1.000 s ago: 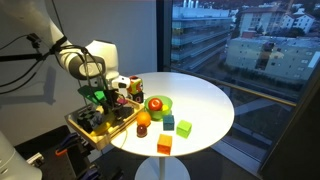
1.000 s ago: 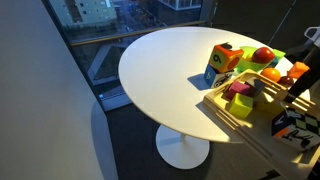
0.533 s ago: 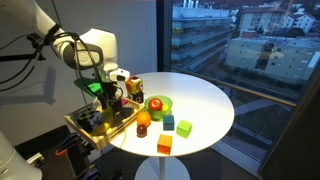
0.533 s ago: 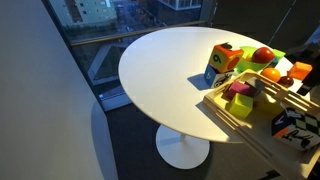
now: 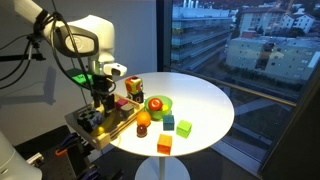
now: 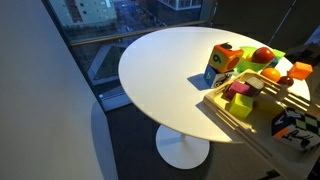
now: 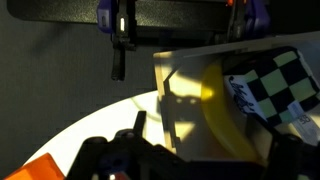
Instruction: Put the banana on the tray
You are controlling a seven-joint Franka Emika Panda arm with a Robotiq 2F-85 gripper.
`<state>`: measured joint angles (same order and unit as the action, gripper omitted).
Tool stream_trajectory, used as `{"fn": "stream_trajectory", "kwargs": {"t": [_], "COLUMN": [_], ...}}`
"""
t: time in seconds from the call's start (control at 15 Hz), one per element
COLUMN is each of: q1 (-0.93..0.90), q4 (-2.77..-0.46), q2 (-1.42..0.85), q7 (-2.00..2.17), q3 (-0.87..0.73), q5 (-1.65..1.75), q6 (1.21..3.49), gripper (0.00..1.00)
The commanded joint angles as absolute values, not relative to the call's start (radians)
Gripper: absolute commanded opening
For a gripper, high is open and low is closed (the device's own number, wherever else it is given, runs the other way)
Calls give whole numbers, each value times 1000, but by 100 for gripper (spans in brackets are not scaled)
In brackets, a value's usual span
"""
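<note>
In the wrist view the yellow banana (image 7: 215,110) lies inside the tan wooden tray, just past its low rim (image 7: 165,95). My gripper (image 7: 205,142) hangs above it, its dark fingers apart with nothing between them. In an exterior view the gripper (image 5: 100,97) hovers over the tray (image 5: 120,125) at the table's edge, and the banana is partly visible there. The tray's rim (image 6: 228,113) also shows in an exterior view, where the gripper is out of frame.
A round green dish (image 5: 163,108) with a red apple (image 5: 155,103) sits on the white table (image 5: 200,100). Nearby are an orange (image 5: 143,119), a colourful box (image 5: 133,86), a green cube (image 5: 184,127) and an orange cube (image 5: 164,144). A checkered item (image 7: 275,85) lies beside the banana.
My gripper has risen from the tray and has left one exterior view. The objects on the table have not moved.
</note>
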<state>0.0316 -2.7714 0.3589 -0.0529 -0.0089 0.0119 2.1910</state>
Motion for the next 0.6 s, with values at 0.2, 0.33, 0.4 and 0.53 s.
{"fn": "stream_trajectory", "kwargs": {"t": [0.2, 0.33, 0.4, 0.53], "q1": [40, 41, 41, 43], "q4": [-2776, -2775, -2775, -2775], "q2": [555, 606, 629, 674], "q7": [9, 15, 22, 35], "q3": [-7, -8, -7, -7], "q5": [23, 18, 16, 12], "q6": [2007, 1984, 1977, 1966], "gripper": [100, 100, 100, 100]}}
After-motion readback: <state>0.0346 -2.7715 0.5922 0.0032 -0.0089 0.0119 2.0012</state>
